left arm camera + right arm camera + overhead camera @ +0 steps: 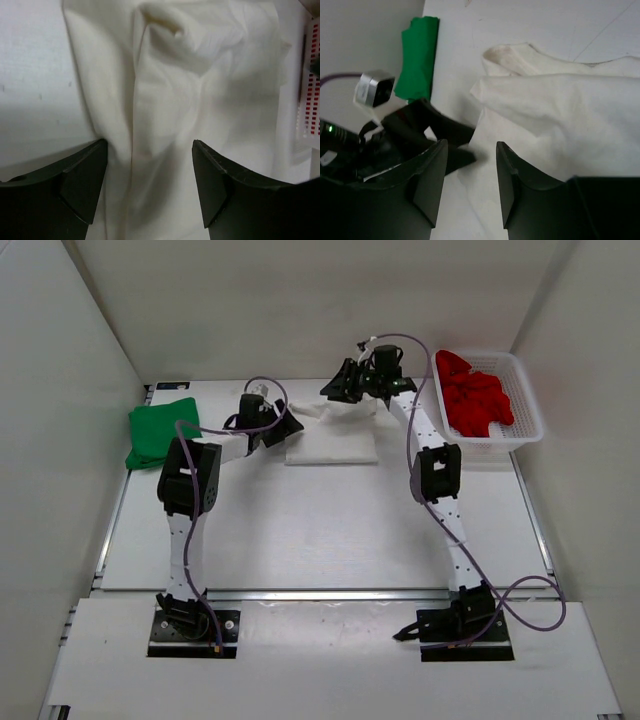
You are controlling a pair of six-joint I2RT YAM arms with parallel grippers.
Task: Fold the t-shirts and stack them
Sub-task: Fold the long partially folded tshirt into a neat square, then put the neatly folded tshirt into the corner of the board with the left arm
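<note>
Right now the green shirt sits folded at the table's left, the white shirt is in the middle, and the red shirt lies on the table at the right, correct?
Not quite: the red shirt lies inside the white mesh basket at the right, not on the table, as the top external view shows. The rest holds.

On the table [320,530], the first t-shirt [158,433] lies at the far left edge, the second t-shirt [335,445] lies at far centre, well apart from it, and the third t-shirt [472,398] sits in the basket [528,405] at the far right, apart from the second.
</note>
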